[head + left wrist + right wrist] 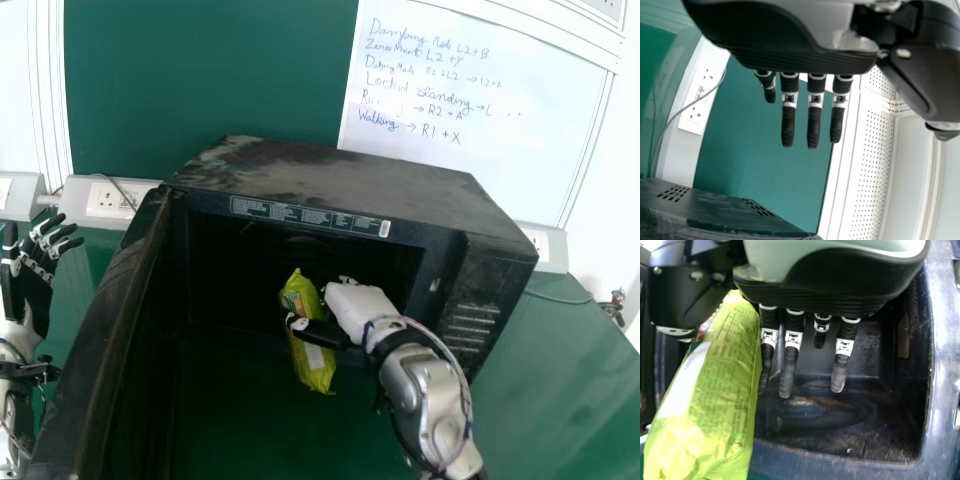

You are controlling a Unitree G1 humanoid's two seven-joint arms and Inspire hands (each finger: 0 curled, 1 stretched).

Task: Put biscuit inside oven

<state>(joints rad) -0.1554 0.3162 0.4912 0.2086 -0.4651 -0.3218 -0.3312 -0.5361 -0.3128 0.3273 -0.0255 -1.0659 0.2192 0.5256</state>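
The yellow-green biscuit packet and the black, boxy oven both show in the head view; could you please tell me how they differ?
The yellow-green biscuit packet is bright, while the black, boxy oven is dark and smudged. The packet is small, long and narrow; the oven is far larger and wide. The packet is held by the robot's right hand at the oven's mouth, while the oven stands with its door open. Both carry print.

In the head view, the thumb of the right robot hand (352,306) hides the biscuit packet's middle (316,366); in the right wrist view its print blurs. The oven door (88,350), toward 8 o'clock, and the arm below the left robot hand (36,290), toward 9, are cut off
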